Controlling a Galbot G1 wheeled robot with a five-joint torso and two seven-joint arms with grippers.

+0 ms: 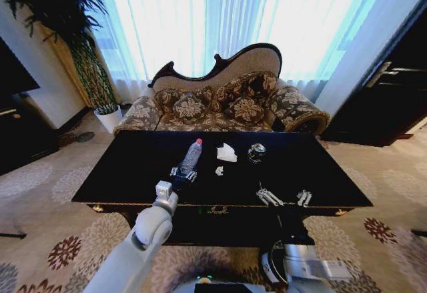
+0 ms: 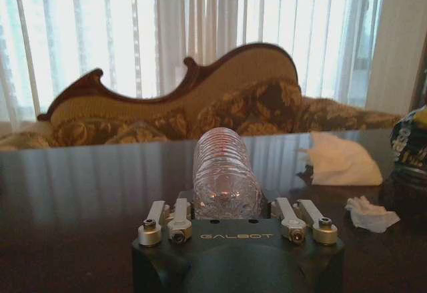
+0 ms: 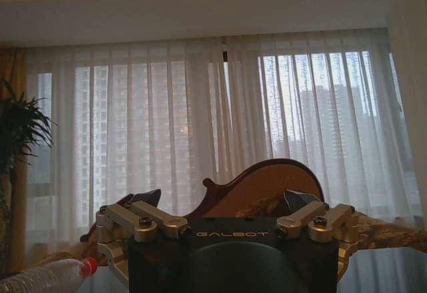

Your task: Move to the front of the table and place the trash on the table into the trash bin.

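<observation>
The black counter (image 1: 133,166) carries all the trash. The clear bottle (image 1: 191,155) with the red cap lies left of centre, its cap toward the far sofa (image 1: 220,103). The left tool (image 1: 183,173) is at the bottle's near end, its fingers (image 2: 179,217) spread on both sides of the base; whether they touch it, I cannot tell. To the right lie the white tissue (image 1: 226,152), a small paper scrap (image 1: 219,171) and the dark can (image 1: 256,152). The right tool (image 1: 285,197) hovers near the counter's near right edge, spread wide, holding nothing.
</observation>
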